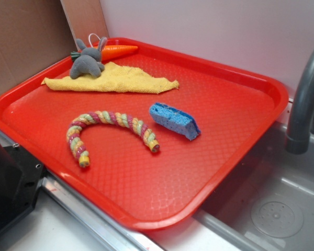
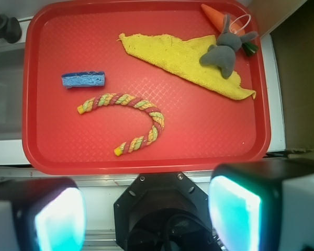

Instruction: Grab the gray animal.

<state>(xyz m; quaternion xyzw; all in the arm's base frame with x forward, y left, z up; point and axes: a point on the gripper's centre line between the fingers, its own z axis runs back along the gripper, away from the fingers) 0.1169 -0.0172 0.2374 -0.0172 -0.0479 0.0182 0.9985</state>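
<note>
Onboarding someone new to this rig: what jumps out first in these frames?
The big red tray fills the scene. At its far corner, a gray bunny lies on a yellow cloth, its ears against an orange carrot. Mid-tray, a curved striped rope and blue sponge lie apart; the open gripper hangs outside the tray's near edge.

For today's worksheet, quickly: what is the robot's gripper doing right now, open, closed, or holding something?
Gripper: open, holding nothing; the gray animal lies far off on the yellow cloth.
</note>
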